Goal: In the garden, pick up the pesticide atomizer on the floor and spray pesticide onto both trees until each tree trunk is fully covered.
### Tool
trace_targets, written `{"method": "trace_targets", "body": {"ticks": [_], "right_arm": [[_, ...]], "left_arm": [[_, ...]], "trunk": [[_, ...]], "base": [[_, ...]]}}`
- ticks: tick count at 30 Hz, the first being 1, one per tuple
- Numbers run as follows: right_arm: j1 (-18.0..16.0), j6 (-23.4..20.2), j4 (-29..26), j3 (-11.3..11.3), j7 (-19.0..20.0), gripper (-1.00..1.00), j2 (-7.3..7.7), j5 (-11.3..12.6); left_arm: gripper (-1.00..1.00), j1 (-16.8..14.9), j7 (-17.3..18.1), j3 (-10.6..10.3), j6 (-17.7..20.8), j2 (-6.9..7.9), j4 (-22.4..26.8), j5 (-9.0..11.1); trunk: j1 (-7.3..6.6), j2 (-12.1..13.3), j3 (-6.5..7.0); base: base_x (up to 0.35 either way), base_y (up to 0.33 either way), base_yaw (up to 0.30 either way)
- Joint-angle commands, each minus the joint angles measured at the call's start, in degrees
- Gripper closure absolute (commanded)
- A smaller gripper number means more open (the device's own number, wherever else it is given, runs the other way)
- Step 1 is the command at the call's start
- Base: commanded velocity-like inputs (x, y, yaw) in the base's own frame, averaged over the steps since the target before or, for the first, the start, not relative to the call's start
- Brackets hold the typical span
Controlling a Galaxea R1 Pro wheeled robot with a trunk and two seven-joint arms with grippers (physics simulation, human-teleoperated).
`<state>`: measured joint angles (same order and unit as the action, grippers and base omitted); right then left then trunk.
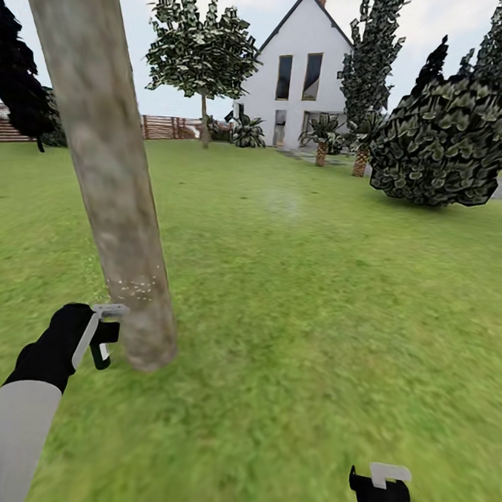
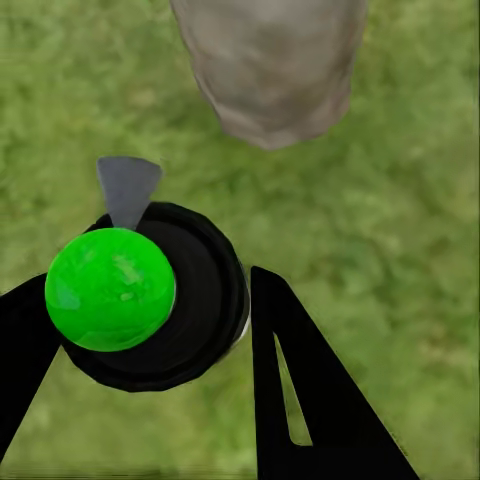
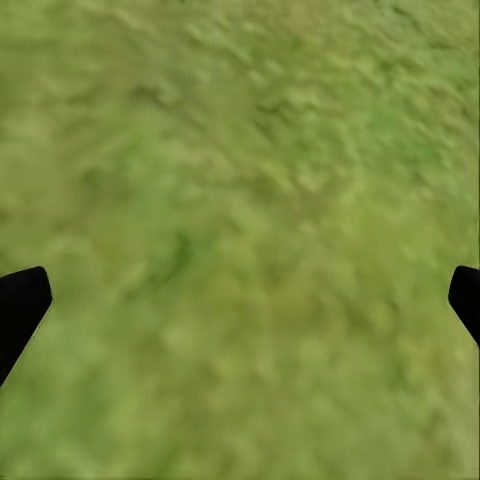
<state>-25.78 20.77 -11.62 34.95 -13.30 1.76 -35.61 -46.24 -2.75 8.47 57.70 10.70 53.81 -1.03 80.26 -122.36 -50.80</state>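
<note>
1. Lawn (image 1: 313,322): blurry green grass stretching from the robot to a white gabled house (image 1: 302,76) at the far side; a brown slatted fence (image 1: 166,127) runs along the back at the left.
2. Tree trunk (image 1: 111,168): thick grey-beige mottled column, leaning in the head view, its base meeting the grass just beside the left gripper. The same base appears in the left wrist view (image 2: 270,65).
3. Pesticide (image 1: 134,287): fine whitish specks scattered in a band low on the trunk, near its base.
4. Left gripper (image 1: 103,338): black, on a white-and-black arm, held low next to the foot of the trunk. Its two dark fingers (image 2: 300,400) stand part-closed on either side of a round black body.
5. Pesticide atomizer (image 2: 165,300): seen end-on between the left fingers, a black round bottle with a bright green ball on its top and a grey wedge-shaped piece pointing toward the trunk. The fingers appear to press on its sides, though the contact on the near side is partly hidden.
6. Right gripper (image 1: 380,491): low at the near edge of the head view, over bare grass, well apart from the trunk. Its fingertips (image 3: 22,300) sit at opposite edges of the right wrist view, spread wide with nothing but grass between them.
7. Background planting: a large dark leafy bush (image 1: 443,140) at the right, a small leafy tree (image 1: 204,51) before the fence, and small palms (image 1: 321,133) by the house.
</note>
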Motion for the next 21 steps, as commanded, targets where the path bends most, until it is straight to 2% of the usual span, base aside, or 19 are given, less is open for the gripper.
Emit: {"method": "trace_targets", "body": {"ticks": [1,5,13,21], "right_arm": [[-0.1,0.2,0.1,0.4,-0.2,-1.0,0.0,-0.6],[-0.1,0.2,0.1,0.5,-0.2,-1.0,0.09,-0.6],[-0.1,0.2,0.1,0.5,-0.2,-1.0,0.17,-0.6],[-0.1,0.2,0.1,0.4,-0.2,-1.0,0.03,-0.6]], "left_arm": [[1.0,0.0,-0.1,0.0,0.2,-0.09,0.1,0.0],[1.0,0.4,-0.1,-0.1,0.2,-0.72,0.1,0.0],[1.0,0.5,-0.1,-0.2,0.1,-0.85,0.1,-0.1],[1.0,1.7,-0.3,0.3,-0.6,0.27,-0.9,-0.1]], "trunk": [[0.0,0.0,-0.05],[0.0,0.0,-0.05],[0.0,0.0,-0.05],[0.0,0.0,-0.05]], "base": [[0.108,-0.162,0.084],[0.142,-0.22,0.016],[0.093,-0.263,0.001],[0.061,-0.269,0.015]]}}
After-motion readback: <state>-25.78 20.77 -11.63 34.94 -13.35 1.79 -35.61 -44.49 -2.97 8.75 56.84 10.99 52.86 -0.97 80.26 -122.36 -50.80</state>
